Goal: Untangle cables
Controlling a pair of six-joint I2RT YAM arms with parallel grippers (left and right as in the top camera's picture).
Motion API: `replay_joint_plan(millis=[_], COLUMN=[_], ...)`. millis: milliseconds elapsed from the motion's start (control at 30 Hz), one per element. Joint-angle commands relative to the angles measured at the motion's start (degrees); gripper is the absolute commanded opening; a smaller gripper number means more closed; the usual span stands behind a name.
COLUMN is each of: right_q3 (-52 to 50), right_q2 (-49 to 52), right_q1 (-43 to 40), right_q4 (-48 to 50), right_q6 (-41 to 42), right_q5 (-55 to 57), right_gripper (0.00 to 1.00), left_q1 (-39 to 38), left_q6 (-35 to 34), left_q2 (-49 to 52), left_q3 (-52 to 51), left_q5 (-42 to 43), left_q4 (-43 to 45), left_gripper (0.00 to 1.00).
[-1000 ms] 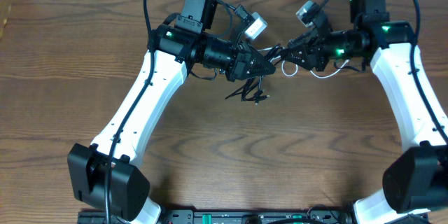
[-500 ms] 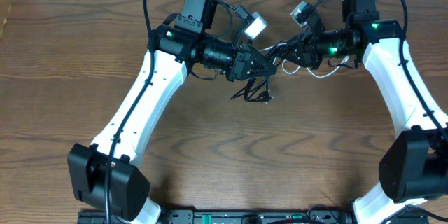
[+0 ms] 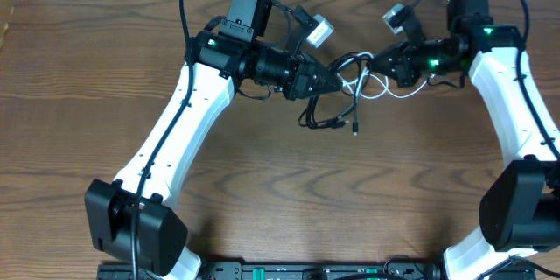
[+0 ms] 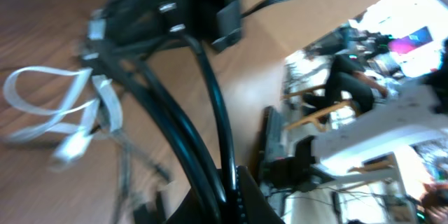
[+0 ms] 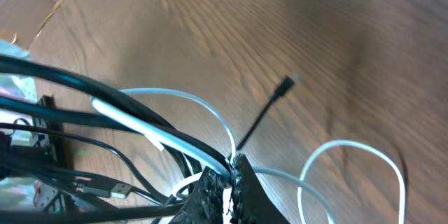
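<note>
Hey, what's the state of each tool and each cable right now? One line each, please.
Left tool: shut on the black cable.
Right tool: shut on the white cable, as far as the wrist view shows.
Black cable: gripped, loops trailing below the left tool, one plug end free.
White cable: gripped, in loops, tangled with the black cable between the tools.
</note>
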Motion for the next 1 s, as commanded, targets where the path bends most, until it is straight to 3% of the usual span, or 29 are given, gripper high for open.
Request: replay_joint_plan(millis=[0,233,600,767,833,900,967], right_q3=[-0.1,-0.1,0.0,-0.1,-0.1,-0.1,-0.1], right_q2=[0.1,-0.1,-4.1,-4.2,-4.2,-4.1,-3.9], right_q1=[-2.1,-2.3,-2.3,-1.5,-0.7,0.5,1.6], right_q4=[-1.4,0.0,12.2,12.9,12.4,11.6,10.6], right_q6=[2.3,10.1,26.7,28.6,27.6,25.2,22.8], right_q5=[3.7,9.7,11.0,11.4,11.8,12.1,12.2], right_gripper=[0.01,0.01,0.01,0.01,0.11,0.38,0.47], left_q1=[0.3,0.3,0.3,0.3,0.3,0.3,0.3], left_q6=[-4.1,-11.4,-11.4,-8.9,-7.3,-5.8,-5.0], left_q2=[-0.9,-0.8,1.5,1.9,1.9,1.9,1.9], left_q3=[0.5,0.5,0.3,0.3,0.3,0.3,0.3], left_q5=[-11.0,-35.3,-35.6,-31.2,-27.8,-24.0,-20.2], left_q4=[0.1,-1.9,-6.3,-6.1,-6.1,-6.1,-6.1], left_gripper=[0.08,0.07,0.07,0.07,0.07,0.07,0.08])
